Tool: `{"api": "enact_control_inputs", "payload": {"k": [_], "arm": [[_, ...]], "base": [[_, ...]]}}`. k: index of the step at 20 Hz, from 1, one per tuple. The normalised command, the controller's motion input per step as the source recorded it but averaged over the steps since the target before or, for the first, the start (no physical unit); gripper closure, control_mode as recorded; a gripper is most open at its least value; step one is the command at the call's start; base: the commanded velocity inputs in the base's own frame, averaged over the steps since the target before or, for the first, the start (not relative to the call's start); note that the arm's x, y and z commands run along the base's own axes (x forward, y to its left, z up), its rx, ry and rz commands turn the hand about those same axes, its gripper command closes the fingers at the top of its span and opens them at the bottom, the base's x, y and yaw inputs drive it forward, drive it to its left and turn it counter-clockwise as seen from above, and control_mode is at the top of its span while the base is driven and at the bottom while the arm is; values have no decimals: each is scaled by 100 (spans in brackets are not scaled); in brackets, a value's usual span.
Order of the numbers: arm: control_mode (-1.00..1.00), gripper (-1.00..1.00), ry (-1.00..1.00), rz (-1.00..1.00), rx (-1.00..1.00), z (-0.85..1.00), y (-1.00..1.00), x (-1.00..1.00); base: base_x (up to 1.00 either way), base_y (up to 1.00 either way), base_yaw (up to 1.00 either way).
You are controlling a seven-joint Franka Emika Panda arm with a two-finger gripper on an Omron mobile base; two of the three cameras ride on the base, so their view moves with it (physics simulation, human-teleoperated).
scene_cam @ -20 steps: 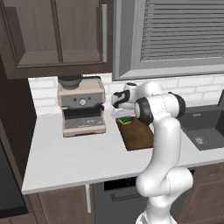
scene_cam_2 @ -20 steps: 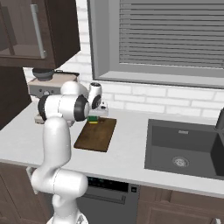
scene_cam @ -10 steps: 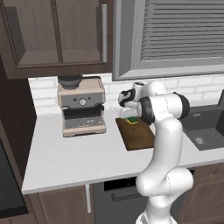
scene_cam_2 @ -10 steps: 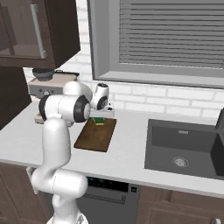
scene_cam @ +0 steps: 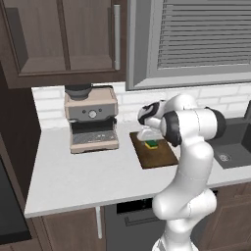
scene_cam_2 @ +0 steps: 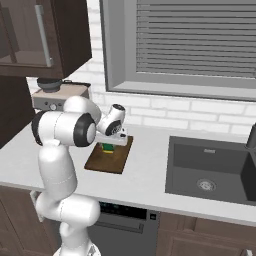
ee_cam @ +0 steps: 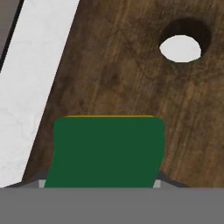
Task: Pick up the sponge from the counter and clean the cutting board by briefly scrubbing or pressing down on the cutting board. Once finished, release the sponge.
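Left base view: the sponge [scene_cam: 151,144] sits on the cutting board [scene_cam: 156,156] beneath the gripper [scene_cam: 148,137]. Right base view: sponge low between the fingers. Hand view: fingers seem closed on its soft, light sides; a gentle side grip suits

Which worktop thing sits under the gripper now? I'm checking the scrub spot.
The cutting board, the flat brown slab beside the sink, lies under the gripper and sponge; the coffee machine stands apart, leftward.

A blinded window [scene_cam_2: 200,45] sat above white brick tile, dark wood cabinets [scene_cam: 63,39] alongside, a dark sink [scene_cam_2: 210,170] set beneath
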Motion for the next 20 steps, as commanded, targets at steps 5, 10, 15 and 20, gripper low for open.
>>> {"api": "enact_control_inputs", "payload": {"k": [5,10,15,20], "arm": [[-100,100,0,0,5,-36,2,-92],[-100,100,-1,2,0,-32,0,-96],[-100,100,0,12,-4,-27,0,-69],[-100,100,0,11,0,-22,-13,-3]], "base": [[0,0,0],[0,0,0],[0,0,0],[0,0,0]]}}
